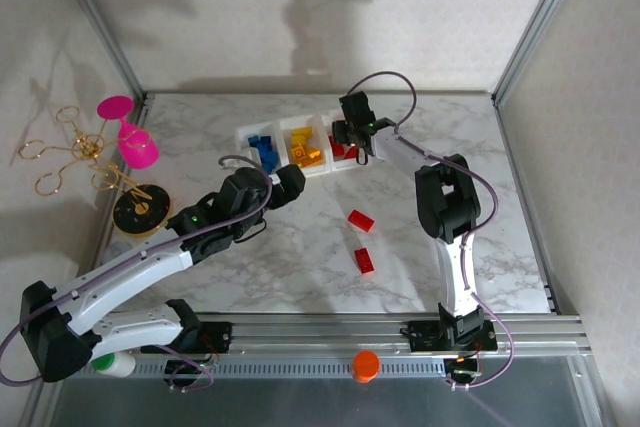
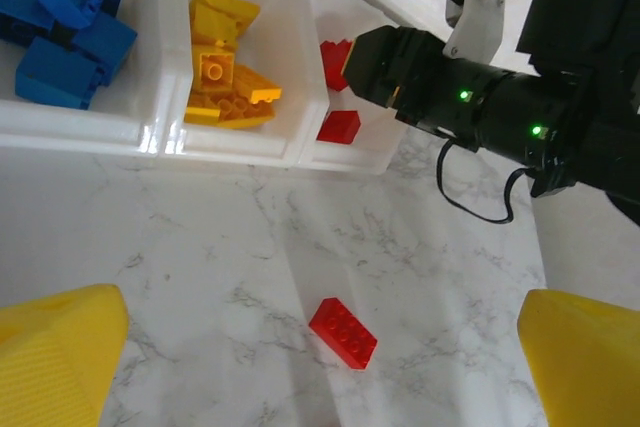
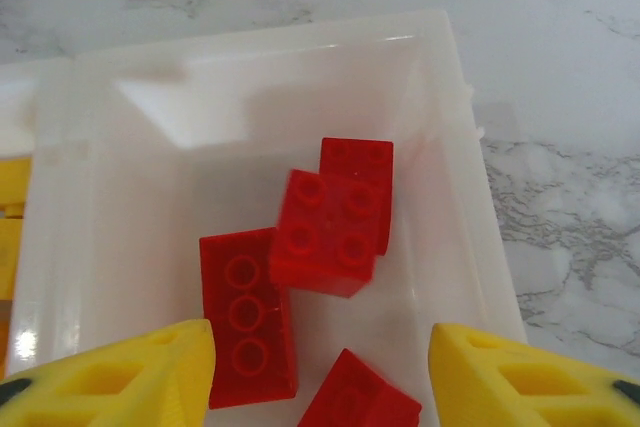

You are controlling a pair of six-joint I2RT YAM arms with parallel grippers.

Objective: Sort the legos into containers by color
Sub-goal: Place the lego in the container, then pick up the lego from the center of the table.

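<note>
**Sorting nearly done: two red bricks left out on the worktop**

At left, the left gripper (image 1: 288, 185) hangs wide open and empty over the middle of the worktop (image 1: 300, 282), short of the containers (image 2: 160, 137), which stand in a row by the far edge. Blue legos (image 1: 263, 150) lie in the left bin and yellow legos (image 1: 305, 152) in the middle one. Red legos (image 3: 330, 227) are in the right bin, where the right gripper (image 1: 348, 145) is poised with its fingers released and nothing between them. No colour appears mixed. What looks left to do lies right of centre, between the bins and the near edge: a loose red brick (image 1: 361, 220) and a second red brick (image 1: 365, 260), apart from each other on the bare marble.
</note>
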